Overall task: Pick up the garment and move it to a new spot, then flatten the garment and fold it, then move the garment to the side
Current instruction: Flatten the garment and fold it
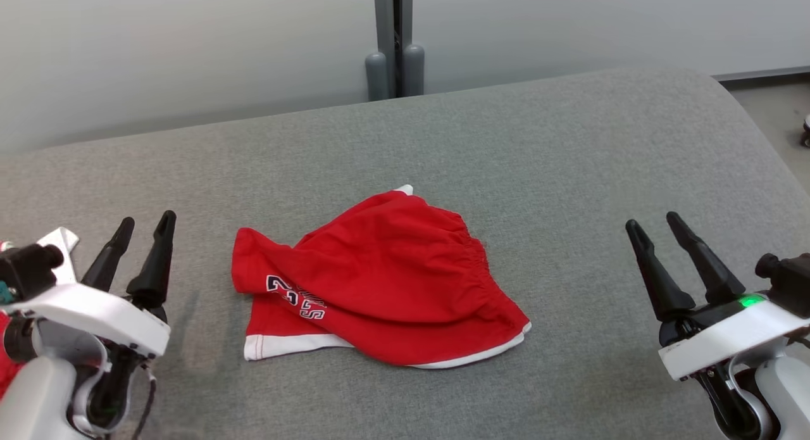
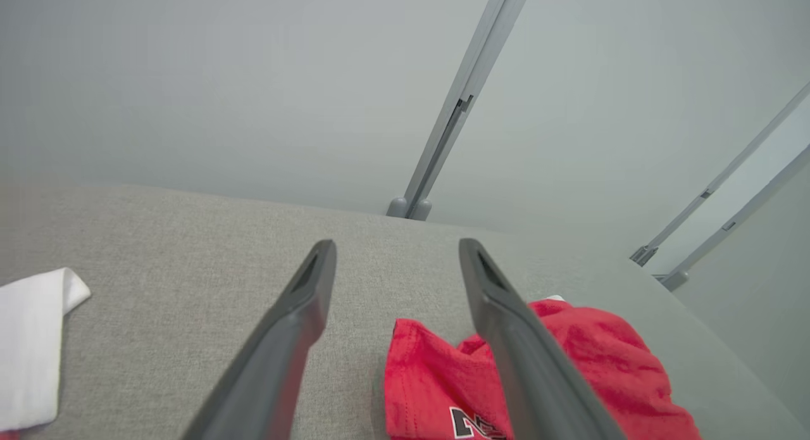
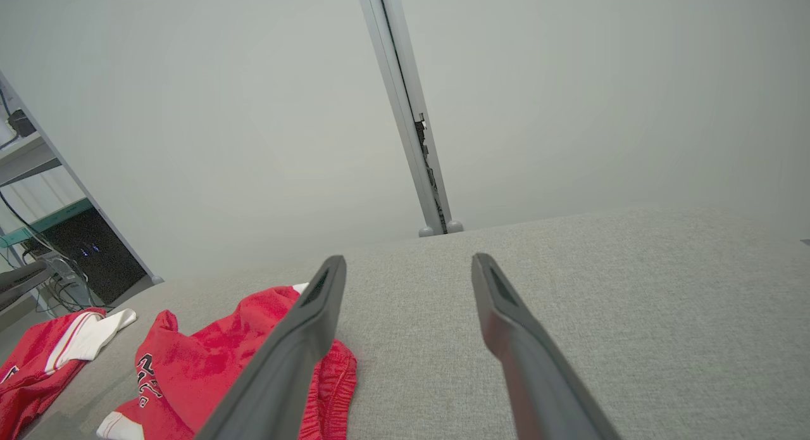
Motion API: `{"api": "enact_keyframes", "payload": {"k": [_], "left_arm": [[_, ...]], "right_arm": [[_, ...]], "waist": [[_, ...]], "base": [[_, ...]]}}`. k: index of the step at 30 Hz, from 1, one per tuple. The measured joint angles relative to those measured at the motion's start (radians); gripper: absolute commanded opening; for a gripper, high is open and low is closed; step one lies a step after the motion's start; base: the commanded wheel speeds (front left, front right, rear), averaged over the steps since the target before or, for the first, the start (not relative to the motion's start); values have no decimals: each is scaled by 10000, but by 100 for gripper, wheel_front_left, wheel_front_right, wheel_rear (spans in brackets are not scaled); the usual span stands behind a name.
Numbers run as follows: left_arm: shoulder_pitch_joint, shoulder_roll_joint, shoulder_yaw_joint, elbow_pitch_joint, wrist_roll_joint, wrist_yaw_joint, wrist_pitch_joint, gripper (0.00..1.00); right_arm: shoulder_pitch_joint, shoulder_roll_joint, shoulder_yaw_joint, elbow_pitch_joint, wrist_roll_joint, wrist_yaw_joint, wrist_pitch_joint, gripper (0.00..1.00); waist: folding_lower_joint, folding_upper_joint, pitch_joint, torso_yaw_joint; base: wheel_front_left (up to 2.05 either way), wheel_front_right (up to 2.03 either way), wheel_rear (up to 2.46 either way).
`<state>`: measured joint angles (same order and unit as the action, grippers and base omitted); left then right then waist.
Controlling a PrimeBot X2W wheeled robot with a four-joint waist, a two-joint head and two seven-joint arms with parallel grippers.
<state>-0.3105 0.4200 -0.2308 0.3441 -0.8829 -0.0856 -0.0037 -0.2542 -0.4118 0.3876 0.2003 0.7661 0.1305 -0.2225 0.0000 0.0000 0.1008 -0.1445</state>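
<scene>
Grey fabric-covered counter before a pale wall, red garment with white trim lying crumpled between left gripper and right gripper, nearer the left gripper, touching neither, both grippers spread wide apart, each holding nothing

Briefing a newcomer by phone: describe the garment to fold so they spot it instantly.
On the grey table, look between the left gripper and right gripper. The red shorts lie there alone. Unlike the red and white clothes at the left end, they show a gathered waistband and dark lettering.
</scene>
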Motion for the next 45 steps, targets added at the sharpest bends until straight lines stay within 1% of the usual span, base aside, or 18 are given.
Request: {"api": "enact_keyframes", "payload": {"k": [2,5,7,11,13,15,18,21,24,26,29,38,45], "left_arm": [[408,-100,40,-648,272,372,-474,100],[951,-134,-46,-1467,1083,1024,-1264,100],[1311,-265,-77,-1967,1480,1406,-1772,100],[2014,-391,104,-2899,2265,2128,-2380,100],[2395,-548,245,-3336,2627,2378,-2518,100],[2765,-669,372,-3649,2987,2518,-2556,100],[3242,-995,681,-3965,3494,2713,-2581,100],[3621,-1361,805,-4004,3906,2702,-2579,100],[3750,-1634,970,-3954,4190,2633,-2579,100],[3839,-1762,1032,-3864,4429,2606,-2579,100],[3900,-1969,1085,-3678,4644,2429,-2579,100],[4008,-2395,1281,-3252,4993,2067,-2579,100],[4011,-2545,1429,-3066,5118,1816,-2579,100]], "right_arm": [[109,167,-291,-134,-276,0,-173,100],[316,387,-846,-188,-947,0,-314,100],[480,656,-1200,-245,-1258,0,-347,100],[793,1062,-1674,-470,-1893,0,-366,100],[933,1210,-1802,-677,-2313,0,-378,100],[1104,1281,-1889,-823,-2698,0,-382,100],[1343,1549,-2008,-894,-2857,0,-384,100],[1540,1524,-2006,-709,-3442,0,-389,100],[1626,1835,-2040,-631,-3547,0,-389,100],[1633,1891,-2023,-566,-3661,2,-389,100],[1635,1883,-2150,-447,-3806,2,-391,100],[1619,1837,-2232,-13,-4033,0,-391,100],[1618,1814,-2146,67,-4029,2,-391,100]], "waist": [[0,0,-87,113],[0,0,-189,258],[0,0,-247,331],[0,0,-346,445],[0,0,-389,492],[0,0,-410,535],[0,0,-475,586],[0,0,-557,660],[0,0,-627,717],[0,0,-678,732],[-1,0,-722,742],[0,0,-875,734],[0,0,-947,738]], "base": [[0,0,0],[0,0,0],[0,0,0],[0,0,0],[0,0,0],[0,0,0],[0,0,0],[0,0,0],[0,0,0],[0,0,0],[0,0,0],[0,0,0],[0,0,0]]}}
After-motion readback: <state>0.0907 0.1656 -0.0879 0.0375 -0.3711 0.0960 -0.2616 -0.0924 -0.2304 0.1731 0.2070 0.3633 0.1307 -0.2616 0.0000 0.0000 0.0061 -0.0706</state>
